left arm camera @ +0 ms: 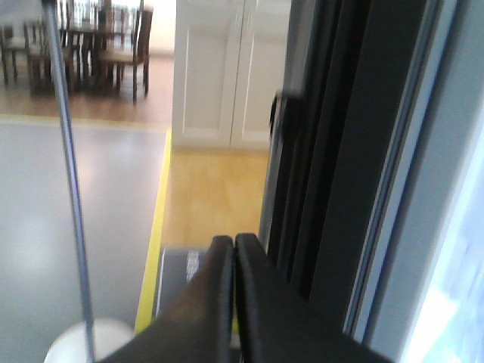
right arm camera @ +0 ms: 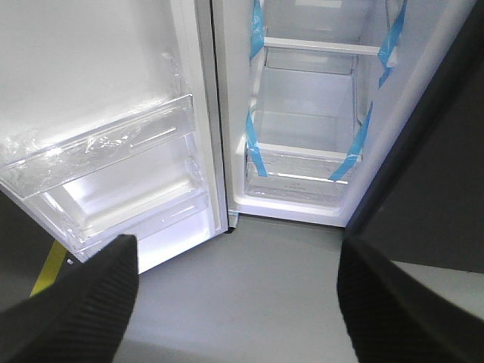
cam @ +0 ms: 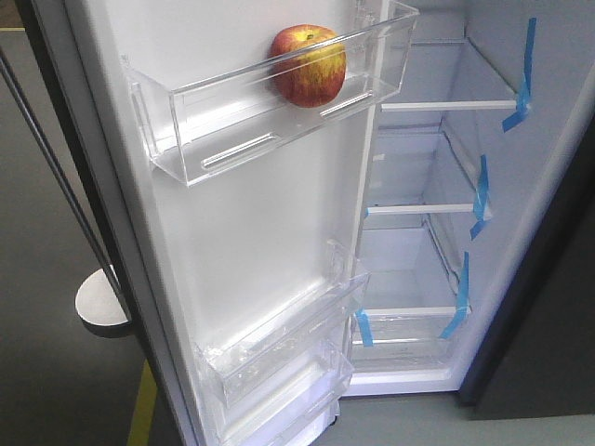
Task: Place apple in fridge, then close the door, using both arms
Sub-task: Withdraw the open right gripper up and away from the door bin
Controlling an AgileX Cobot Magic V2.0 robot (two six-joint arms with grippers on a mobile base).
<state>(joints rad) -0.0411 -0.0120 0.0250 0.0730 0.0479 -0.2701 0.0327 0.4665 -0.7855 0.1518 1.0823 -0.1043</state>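
Observation:
The red and yellow apple [cam: 309,65] sits in the upper clear bin [cam: 214,121] on the white inner face of the open door [cam: 251,242]. To its right the fridge [cam: 437,232] stands open, with white lining, glass shelves and blue tape strips [cam: 481,197]. My left gripper [left arm camera: 233,243] is shut with nothing in it, just left of the door's dark outer edge [left arm camera: 355,151]. My right gripper [right arm camera: 234,261] is open and empty, high over the grey floor before the fridge [right arm camera: 302,128] and the door's lower bins [right arm camera: 106,166]. Neither gripper shows in the front view.
A thin metal pole [cam: 56,158] on a round white base [cam: 100,302] stands left of the door. A yellow floor line [left arm camera: 155,234] runs past it, with wood floor, white cupboards [left arm camera: 219,72] and chairs beyond. A dark panel [right arm camera: 439,174] flanks the fridge on the right.

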